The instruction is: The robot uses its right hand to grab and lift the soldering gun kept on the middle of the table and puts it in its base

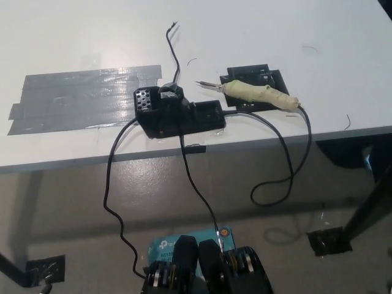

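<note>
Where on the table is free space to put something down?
Bare white table behind the grey tape patch, and the far right corner behind the soldering gun. Crowded in the middle: black base, gun and cables lie close together.

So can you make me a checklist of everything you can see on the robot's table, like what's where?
Surface: white table, with grey tape strips stuck flat at the left.
Job's things: soldering gun, handle wrapped in pale tape, lies on a black mat, tip pointing left. Its black base sits near the front edge, apart from the gun and with nothing in it.
Clutter: small wire scraps on the table at the right.
Hands: right gripper's fingers just in view at the far right edge; left hand is out of view.
Cables: the gun's black cable loops off the front edge; more black cables hang down from the base.
Surroundings: grey floor below the table.
</note>
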`<move>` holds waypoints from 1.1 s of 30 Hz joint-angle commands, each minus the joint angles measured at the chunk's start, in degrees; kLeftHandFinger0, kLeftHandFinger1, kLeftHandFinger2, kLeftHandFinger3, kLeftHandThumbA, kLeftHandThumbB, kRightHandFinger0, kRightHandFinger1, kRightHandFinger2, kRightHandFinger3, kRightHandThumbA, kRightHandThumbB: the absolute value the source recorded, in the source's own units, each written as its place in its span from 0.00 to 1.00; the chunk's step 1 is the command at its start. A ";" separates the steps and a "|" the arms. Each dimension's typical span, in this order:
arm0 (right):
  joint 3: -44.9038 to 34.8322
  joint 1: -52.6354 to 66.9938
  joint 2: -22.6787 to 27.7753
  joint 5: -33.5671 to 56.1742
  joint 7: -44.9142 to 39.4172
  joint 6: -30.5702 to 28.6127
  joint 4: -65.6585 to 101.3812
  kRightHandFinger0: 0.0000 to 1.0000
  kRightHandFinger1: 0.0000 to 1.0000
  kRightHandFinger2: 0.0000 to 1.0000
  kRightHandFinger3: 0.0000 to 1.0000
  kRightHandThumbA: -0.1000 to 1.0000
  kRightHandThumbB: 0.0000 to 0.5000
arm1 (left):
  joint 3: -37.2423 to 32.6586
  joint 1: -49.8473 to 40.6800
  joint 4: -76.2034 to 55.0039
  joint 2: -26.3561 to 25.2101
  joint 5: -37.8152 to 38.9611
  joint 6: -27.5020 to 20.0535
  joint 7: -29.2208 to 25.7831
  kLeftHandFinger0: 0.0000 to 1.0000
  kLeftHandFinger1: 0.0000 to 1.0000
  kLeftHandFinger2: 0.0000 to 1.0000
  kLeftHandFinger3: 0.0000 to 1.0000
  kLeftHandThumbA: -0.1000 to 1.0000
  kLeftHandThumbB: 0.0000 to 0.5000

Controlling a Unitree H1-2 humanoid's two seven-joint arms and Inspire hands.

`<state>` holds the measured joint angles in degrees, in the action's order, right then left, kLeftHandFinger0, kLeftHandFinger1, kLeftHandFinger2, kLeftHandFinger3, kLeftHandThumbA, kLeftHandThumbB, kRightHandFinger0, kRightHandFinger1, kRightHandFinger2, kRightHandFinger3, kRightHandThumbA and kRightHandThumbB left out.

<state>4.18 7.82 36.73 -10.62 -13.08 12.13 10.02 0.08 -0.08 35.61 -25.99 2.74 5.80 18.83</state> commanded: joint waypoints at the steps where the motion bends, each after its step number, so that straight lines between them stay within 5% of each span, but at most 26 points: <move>1: -3.52 -8.16 1.14 -2.43 2.20 -4.79 8.36 1.00 1.00 1.00 1.00 0.39 0.39 | -0.20 -0.13 -0.88 -0.55 -0.06 0.08 1.03 0.00 0.00 0.19 0.50 1.00 1.00; 5: -2.42 -24.52 0.78 -13.09 2.91 -2.00 14.67 1.00 1.00 1.00 1.00 0.35 0.43 | 0.02 0.22 -0.60 -0.67 0.13 -0.58 1.50 0.00 0.00 0.19 0.52 1.00 1.00; 11: 4.60 -43.37 0.28 -23.76 -2.41 4.16 9.90 1.00 1.00 1.00 1.00 0.60 0.56 | 0.45 -0.83 -2.59 -1.18 0.16 0.19 1.20 0.00 0.00 0.17 0.52 1.00 1.00; 17: 9.75 -55.73 -3.41 -23.79 -3.16 4.82 -4.55 1.00 1.00 1.00 1.00 0.66 0.52 | 0.20 -0.29 -1.55 -1.30 -0.17 -0.31 1.28 0.00 0.00 0.18 0.52 1.00 1.00; 33: 20.67 -71.64 -13.44 -26.75 -6.01 6.87 -31.77 1.00 1.00 1.00 1.00 0.51 0.65 | -0.51 -0.18 -2.30 -0.65 -0.90 0.18 1.02 0.00 0.00 0.15 0.52 1.00 1.00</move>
<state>24.38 -58.89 23.81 -34.65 -17.57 16.77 -20.76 0.07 -0.46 34.37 -25.93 2.61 5.88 19.35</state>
